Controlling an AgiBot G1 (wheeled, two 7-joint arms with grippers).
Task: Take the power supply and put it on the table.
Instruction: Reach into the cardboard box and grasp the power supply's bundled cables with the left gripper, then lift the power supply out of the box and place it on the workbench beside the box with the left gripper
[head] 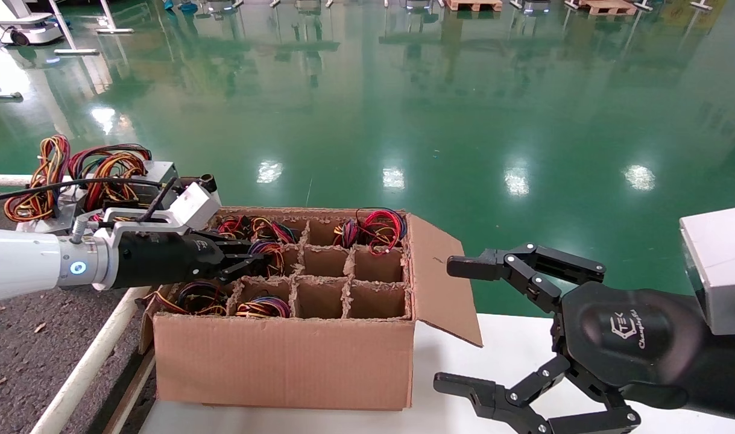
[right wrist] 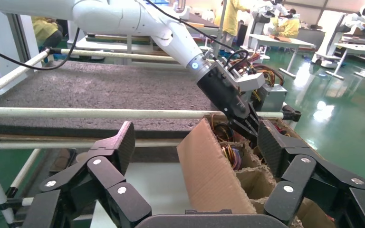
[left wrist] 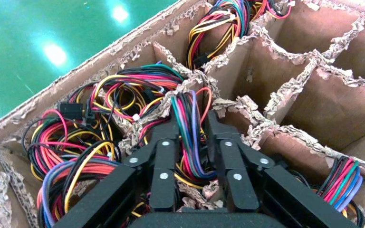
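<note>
The right gripper [head: 457, 325] sits nearest, parked over the smooth white tabletop [head: 500, 343] beside the box's open flap, its jaws spread wide with nothing between them.

Next comes the cardboard box [head: 283, 355], standing at the white tabletop's left edge, its cells marked off by ragged dividers. The left gripper [left wrist: 193, 142] reaches into a cell in the box's left half, and its fingers [left wrist: 164, 156] are closing on a wire bundle [left wrist: 190, 137] of green, pink, black and purple strands that rises above the divider. That bundle belongs to the power supply [head: 269, 253] wanted here; its grey metal body is hidden down in the cell (only wires show).

Handling, as a judgement: the metal box is probably stiff and fairly heavy for its size, while the loop is soft and springy. A grip on the wires alone may let the strands slide or the body swing below, and the torn divider edges could snag it on the way up. A slow, straight lift looks wise.

Farther off, past the box's left side, lies the table [head: 17, 349], dark and coarse inside its white rail [head: 90, 361]. At its far end more supplies [head: 102, 181] already stand with their wire loops up.
</note>
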